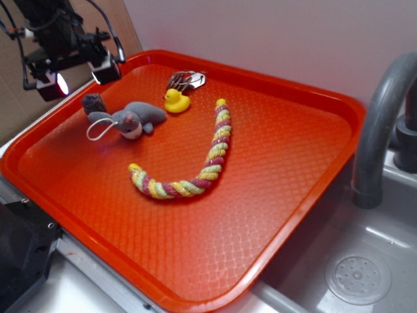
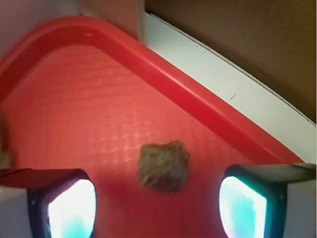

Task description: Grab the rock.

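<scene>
While gripper [image 2: 158, 203] hangs spread wide, rock [image 2: 163, 166] on red tray [image 1: 313, 195], beside grey plush [image 1: 130, 119], duck [image 1: 175, 101], rope [image 1: 208, 160]

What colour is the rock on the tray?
The rock is dark brown-grey, seen best in the wrist view.

On the red tray [image 1: 293, 195] lie a grey plush animal [image 1: 133, 119], yellow duck [image 1: 175, 101], metal clip [image 1: 186, 80], and curved rope toy [image 1: 202, 163]; a grey faucet [image 1: 378, 124] stands beside.
</scene>
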You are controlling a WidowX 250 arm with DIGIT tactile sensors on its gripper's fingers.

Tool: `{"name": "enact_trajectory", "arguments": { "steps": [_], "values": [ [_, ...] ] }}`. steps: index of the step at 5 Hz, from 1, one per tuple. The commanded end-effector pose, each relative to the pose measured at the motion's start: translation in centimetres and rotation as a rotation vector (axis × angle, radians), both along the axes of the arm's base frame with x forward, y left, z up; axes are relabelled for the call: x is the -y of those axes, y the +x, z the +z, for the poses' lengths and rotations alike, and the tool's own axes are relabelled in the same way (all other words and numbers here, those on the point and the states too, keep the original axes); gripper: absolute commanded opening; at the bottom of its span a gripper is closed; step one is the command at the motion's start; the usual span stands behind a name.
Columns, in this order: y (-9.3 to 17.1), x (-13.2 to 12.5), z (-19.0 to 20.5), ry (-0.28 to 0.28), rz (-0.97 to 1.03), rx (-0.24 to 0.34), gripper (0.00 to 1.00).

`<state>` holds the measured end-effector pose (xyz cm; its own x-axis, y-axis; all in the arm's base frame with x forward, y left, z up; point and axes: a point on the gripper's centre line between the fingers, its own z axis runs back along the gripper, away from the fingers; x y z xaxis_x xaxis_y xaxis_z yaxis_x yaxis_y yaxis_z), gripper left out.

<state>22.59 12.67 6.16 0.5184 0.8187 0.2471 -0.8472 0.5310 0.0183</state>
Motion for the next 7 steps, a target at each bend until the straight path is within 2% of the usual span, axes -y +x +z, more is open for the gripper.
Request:
{"name": "enact_trajectory", "arguments": {
  "steps": [1, 2, 3, 4, 5, 6, 7],
  "values": [
    [0.3, -1.8, -1.2, 0.005, -0.008, 0.02, 1.0],
    [0.5, -1.4, -2.3, -0.055, -0.057, 0.013, 1.0],
    [0.5, -1.0, -3.0, -0.073, -0.085, 0.009, 1.0],
    [0.4, -0.8, -2.3, -0.055, -0.09, 0.013, 0.0],
    [0.6, -1.1, -1.7, -0.023, -0.099, 0.005, 0.0],
    [1.2, -0.4, 0.5, 0.032, -0.151, 0.006, 0.0],
    [2.2, 1.4, 3.7, -0.084, -0.266, -0.04, 0.0]
  ]
}}
